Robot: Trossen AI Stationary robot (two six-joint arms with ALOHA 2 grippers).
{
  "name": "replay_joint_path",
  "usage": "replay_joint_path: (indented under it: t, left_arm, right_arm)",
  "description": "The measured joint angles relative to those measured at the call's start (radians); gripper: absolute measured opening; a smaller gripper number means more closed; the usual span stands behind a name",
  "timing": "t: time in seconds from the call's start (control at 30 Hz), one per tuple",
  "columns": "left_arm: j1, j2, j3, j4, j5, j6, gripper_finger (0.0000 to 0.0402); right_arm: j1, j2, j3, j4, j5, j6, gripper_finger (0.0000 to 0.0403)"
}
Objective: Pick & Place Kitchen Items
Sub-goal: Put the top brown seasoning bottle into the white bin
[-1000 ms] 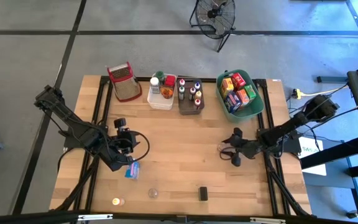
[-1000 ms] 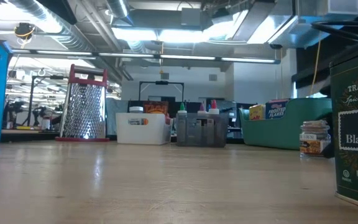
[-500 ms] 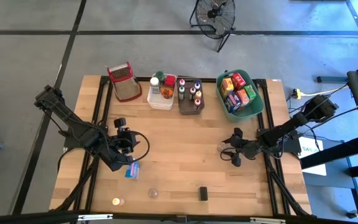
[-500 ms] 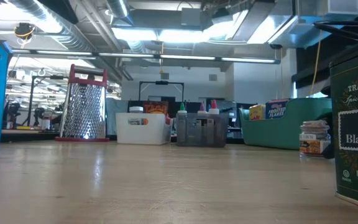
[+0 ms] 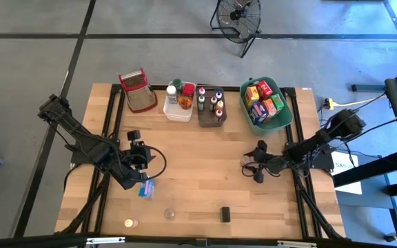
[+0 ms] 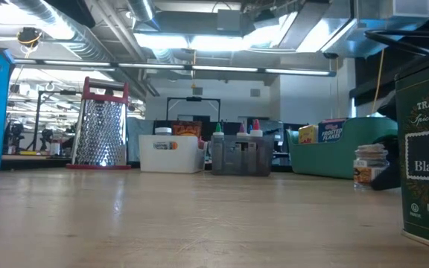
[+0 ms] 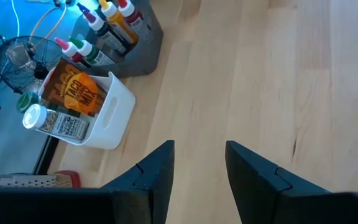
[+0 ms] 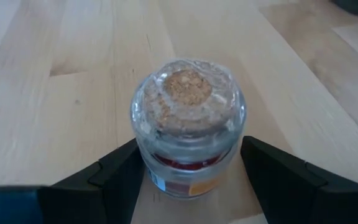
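A small glass spice jar (image 8: 188, 124) with a cork-coloured top stands between the fingers of my right gripper (image 8: 188, 168) on the table's right half (image 5: 249, 165). In the low view the jar (image 6: 369, 165) stands upright. My left gripper (image 7: 197, 162) hangs open above the table's left half (image 5: 140, 153) with nothing between its fingers; it faces the far bins. A blue box (image 5: 147, 187) stands on the table just nearer than it. My right gripper is open around the jar's glass body (image 8: 160, 177) below its top, one finger on each side. The fingers come from the table's right, slanting downward. The jar's base is on the table.
Along the far edge stand a red-rimmed metal grater (image 5: 136, 89), a white bin (image 5: 178, 110), a grey bin (image 5: 211, 117) of bottles and a green bin (image 5: 287, 110) of boxes. Near the front edge are two small jars (image 5: 170, 214) (image 5: 130, 223) and a dark tin (image 5: 225, 214).
The jar between my right gripper's fingers has stayed upright and shifted a little toward the table's left, the gripper going with it. The right arm behind it has moved.
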State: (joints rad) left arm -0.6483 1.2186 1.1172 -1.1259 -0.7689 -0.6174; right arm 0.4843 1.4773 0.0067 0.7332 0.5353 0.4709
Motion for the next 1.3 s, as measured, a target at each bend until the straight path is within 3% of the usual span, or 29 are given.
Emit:
replay_joint_path:
  t: [0.5, 0.8, 1.0, 1.17, 1.3]
  left_arm:
    - [0.000, 0.000, 0.000, 0.000, -0.001, 0.029, 0.0139]
    - [0.000, 0.000, 0.000, 0.000, -0.008, 0.029, 0.0139]
    - [0.000, 0.000, 0.000, 0.000, -0.008, 0.029, 0.0139]
    - [0.000, 0.000, 0.000, 0.000, 0.000, 0.029, 0.0139]
    - [0.000, 0.000, 0.000, 0.001, 0.000, 0.029, 0.0139]
  right_arm:
    - [0.000, 0.203, 0.001, 0.243, 0.037, -0.003, 0.0267]
    - [-0.001, 0.223, 0.002, 0.266, 0.043, 0.035, 0.0193]
    - [0.000, 0.223, 0.001, 0.273, 0.036, 0.031, 0.0190]
    - [-0.010, 0.214, -0.001, 0.307, -0.020, -0.016, 0.0190]
    - [-0.058, 0.185, -0.001, 0.308, -0.140, -0.031, 0.0190]
